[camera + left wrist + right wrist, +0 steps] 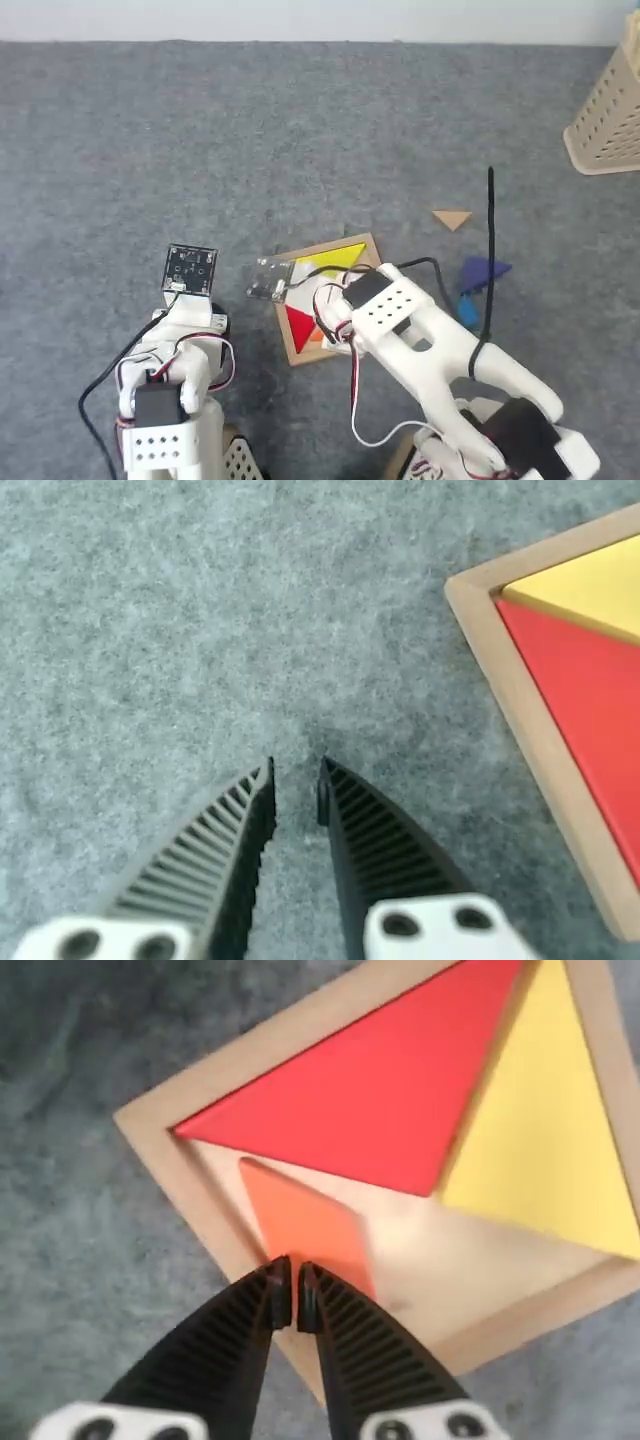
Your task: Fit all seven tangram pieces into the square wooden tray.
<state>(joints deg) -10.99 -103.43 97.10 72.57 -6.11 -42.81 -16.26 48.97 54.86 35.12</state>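
Right arm lies over tray near-right half, blocks drop from above there. Right gripper, tips pressed together, over orange piece beside tray rim. Bare wood in tray between orange piece and yellow piece. Right arm's camera board hangs over tray left side. Left gripper, tips narrowly apart, over carpet just beside tray corner. Upright black cable, purple piece, blue piece stand right of tray. Carpet beyond tray open.

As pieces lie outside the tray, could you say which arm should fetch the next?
Probably right: purple, blue and tan pieces lie on its side of the tray, opposite the left gripper.
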